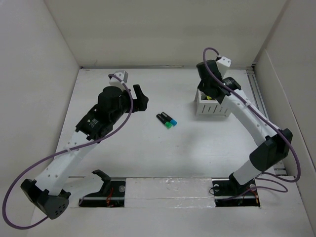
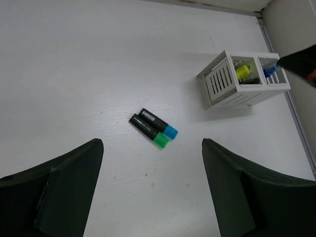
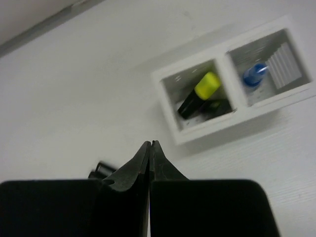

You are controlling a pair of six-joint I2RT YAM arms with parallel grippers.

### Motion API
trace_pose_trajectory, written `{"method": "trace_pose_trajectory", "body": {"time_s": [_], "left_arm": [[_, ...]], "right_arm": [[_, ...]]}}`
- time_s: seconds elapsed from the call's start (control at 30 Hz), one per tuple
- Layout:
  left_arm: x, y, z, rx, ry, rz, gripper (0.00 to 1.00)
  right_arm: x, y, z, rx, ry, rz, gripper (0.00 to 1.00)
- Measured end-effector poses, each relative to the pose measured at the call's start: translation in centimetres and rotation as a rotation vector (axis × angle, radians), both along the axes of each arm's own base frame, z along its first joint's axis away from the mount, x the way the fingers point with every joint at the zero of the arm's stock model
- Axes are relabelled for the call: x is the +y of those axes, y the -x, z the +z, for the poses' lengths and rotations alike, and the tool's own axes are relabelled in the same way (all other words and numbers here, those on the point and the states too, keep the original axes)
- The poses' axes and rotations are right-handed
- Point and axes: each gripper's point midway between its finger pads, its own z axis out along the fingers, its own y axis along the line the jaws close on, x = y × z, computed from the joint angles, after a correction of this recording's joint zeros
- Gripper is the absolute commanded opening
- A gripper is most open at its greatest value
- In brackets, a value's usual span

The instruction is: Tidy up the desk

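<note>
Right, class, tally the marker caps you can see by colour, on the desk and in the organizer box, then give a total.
Blue: 2, loose blue cap on the desk, boxed blue cap in the organizer box
Green: 1, green cap on the desk
Yellow: 1, yellow cap in the organizer box
Total: 4

The desk was plain matte white; organizer was white w/ slotted walls. Blue-cap marker & green-cap marker had black bodies. Yellow-cap marker was black-bodied; blue-tipped item sat in the next compartment.
</note>
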Motion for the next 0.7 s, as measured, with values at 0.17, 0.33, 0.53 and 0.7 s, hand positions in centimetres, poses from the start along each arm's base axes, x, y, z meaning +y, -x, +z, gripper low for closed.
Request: {"method": "trace_pose_trajectory", "body": {"time_s": [0.17,0.33,0.53,0.7], "left_arm": [[0.6,-0.4,2.5,-0.050,0.016,0.039,0.76],[1.4,-0.5,5.2,-0.106,0.041,0.077,0.76],[2.0,0.0,6.1,-0.125,0.050,0.093,0.76],[2.6,0.4,6.0,-0.121,0.043,0.106,0.76]], "right_arm": [[8.4,3.9,-2.8,0.068,-0.037,0.291,0.00],[13.3,5.9,-8.9,0.225,-0.016,0.460,0.32],[15.1,5.8,-16.0,0.402,0.044,0.529,0.54],[15.8,5.3,-20.0,0.490,0.099,0.550,0.55]]}}
